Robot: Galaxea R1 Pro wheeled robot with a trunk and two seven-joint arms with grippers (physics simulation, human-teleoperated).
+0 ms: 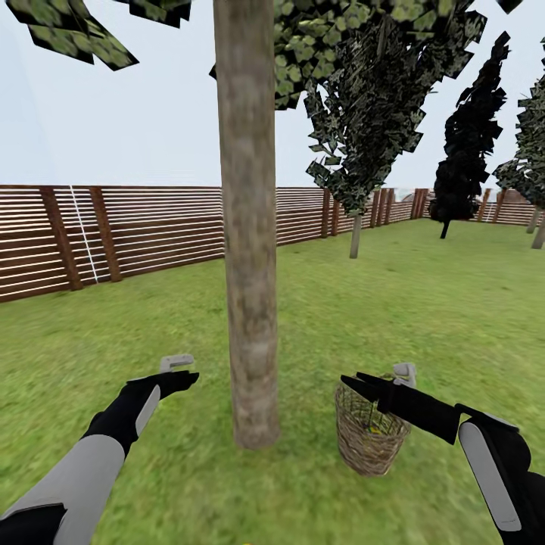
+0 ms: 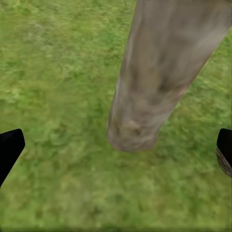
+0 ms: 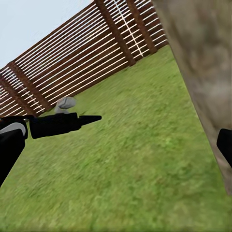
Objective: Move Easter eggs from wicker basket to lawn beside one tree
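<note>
The wicker basket stands on the lawn, just right of the thick grey-brown tree trunk. A patch of yellow Easter egg shows inside it through the weave; how many eggs lie there I cannot tell. My right gripper hovers over the basket's left rim, open and empty, pointing toward the trunk. My left gripper hangs open and empty left of the trunk, above the grass. In the left wrist view the trunk's base sits between the spread fingers, with the basket's edge beside one.
A brown slatted fence rings the garden behind the trunk. Thin-trunked trees and a black conifer stand further off at the right. Open grass stretches left of the trunk and beyond the basket.
</note>
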